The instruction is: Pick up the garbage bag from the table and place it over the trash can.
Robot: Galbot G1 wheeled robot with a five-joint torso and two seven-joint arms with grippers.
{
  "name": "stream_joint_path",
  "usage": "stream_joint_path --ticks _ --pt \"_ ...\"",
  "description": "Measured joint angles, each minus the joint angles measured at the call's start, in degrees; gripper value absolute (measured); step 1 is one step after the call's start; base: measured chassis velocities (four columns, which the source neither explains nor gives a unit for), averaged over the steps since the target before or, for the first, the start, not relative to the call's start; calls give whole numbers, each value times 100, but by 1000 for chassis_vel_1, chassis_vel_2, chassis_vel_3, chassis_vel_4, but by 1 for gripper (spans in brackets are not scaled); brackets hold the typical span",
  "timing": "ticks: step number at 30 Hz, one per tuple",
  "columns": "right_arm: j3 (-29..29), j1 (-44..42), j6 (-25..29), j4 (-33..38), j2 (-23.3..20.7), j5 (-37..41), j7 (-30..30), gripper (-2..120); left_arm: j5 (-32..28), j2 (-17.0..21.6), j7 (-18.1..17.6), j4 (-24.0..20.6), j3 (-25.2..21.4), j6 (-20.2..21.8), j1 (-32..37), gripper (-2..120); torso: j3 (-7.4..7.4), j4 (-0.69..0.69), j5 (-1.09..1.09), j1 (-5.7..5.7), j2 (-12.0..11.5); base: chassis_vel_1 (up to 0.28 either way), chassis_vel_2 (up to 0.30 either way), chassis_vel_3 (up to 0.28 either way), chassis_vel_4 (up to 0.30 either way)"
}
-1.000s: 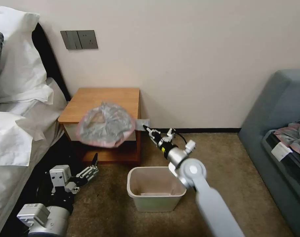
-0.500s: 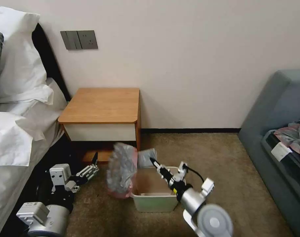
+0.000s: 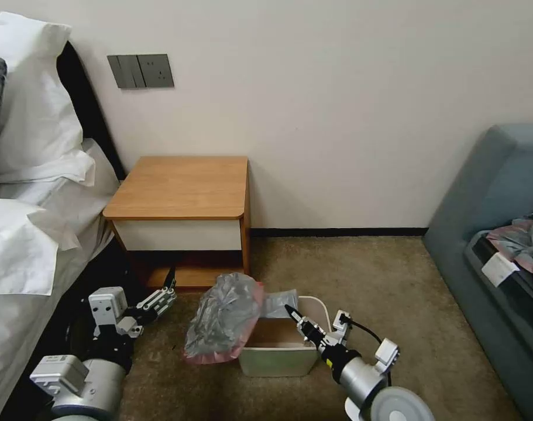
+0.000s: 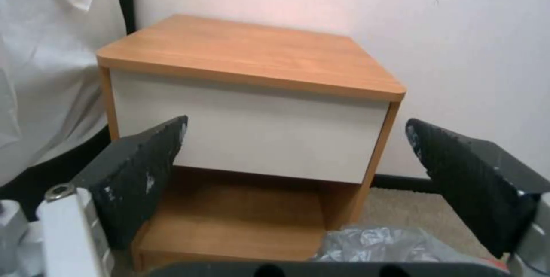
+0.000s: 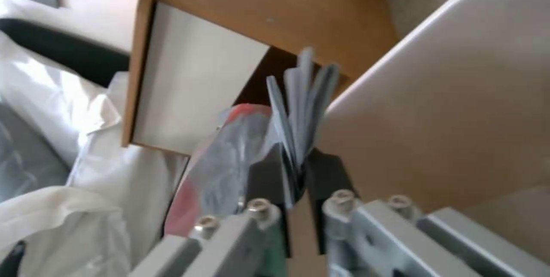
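Change since a second ago: my right hand [image 3: 292, 313] has carried the thin, wrinkled, translucent grey plastic garbage bag with the pink edge [image 3: 222, 318] off the table and down to the bin; the tabletop now lies bare.
Right hand: I see it low over the small cream plastic trash can with rounded corners and a rolled rim [image 3: 278, 359], reaching in from the near right; in the right wrist view its fingers [image 5: 269, 178] are clenched on a folded grey pleat of the bag [image 5: 298, 96].
Garbage bag, position: it hangs bunched against the bin's left side, draped over the left rim, its bulk outside the bin and its pink edge low near the carpet; a paler flap lies across the far left corner of the opening.
Garbage bag, fit: it does not line the opening; most of the bin's interior stays uncovered.
Trash can: upright on the brown carpet [image 3: 395, 280], in front of the table and just to its right.
Table: small boxy wooden nightstand with orange-brown top, white drawer front and low shelf [image 3: 181, 187], against the wall beside the bed with white linen [image 3: 26, 234].
Left hand: I have it parked well above the carpet, left of the bin [image 3: 161, 298]; the left wrist view shows its dark fingers [image 4: 140, 174] spread wide apart, grasping nothing, facing the drawer front [image 4: 246, 135], with a crumple of the grey bag [image 4: 389, 242] between them lower down.
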Motion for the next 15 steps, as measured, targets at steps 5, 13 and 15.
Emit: stream_joint_path --ticks 5,13,15 --pt "147 -54 26 67 18 -106 159 31 -3 1 -2 0 2 0 -17 100 0 0 0 0 0 0 0 0 0" --pt "415 -330 55 308 37 23 527 59 -4 -8 -3 0 6 0 -56 100 0 0 0 0 -1 0 0 0 0" --pt "451 -395 73 392 42 46 586 65 -4 -9 -3 0 7 0 -63 100 0 0 0 0 -1 0 0 0 0"
